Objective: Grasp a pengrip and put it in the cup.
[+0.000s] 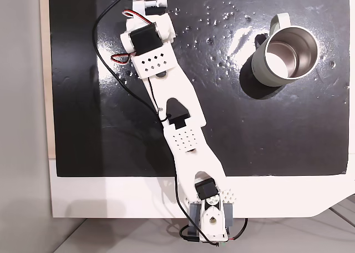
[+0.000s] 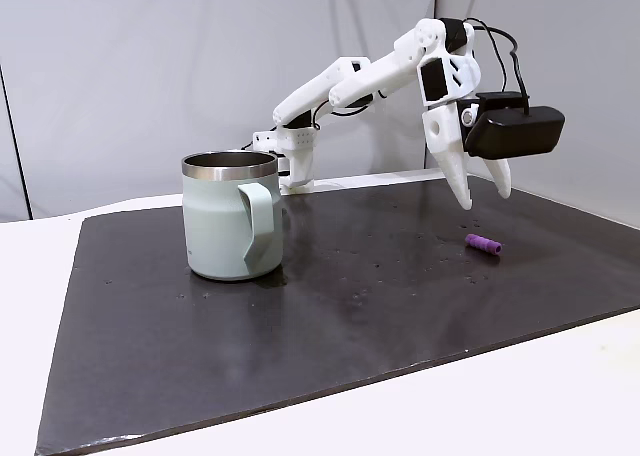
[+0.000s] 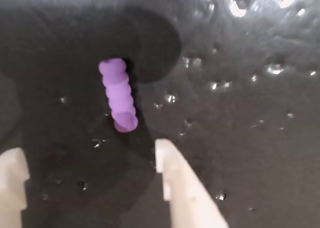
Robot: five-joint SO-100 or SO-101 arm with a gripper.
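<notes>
Gripper hangs with jaws apart above the pengrip near the mat's edge; it should descend straddling the ribbed sides squarely.

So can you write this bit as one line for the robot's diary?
gripper: open, above mat | pengrip: lying on mat, not grasped | cup: upright, apart from both

black mat | white table | pale backdrop
</notes>
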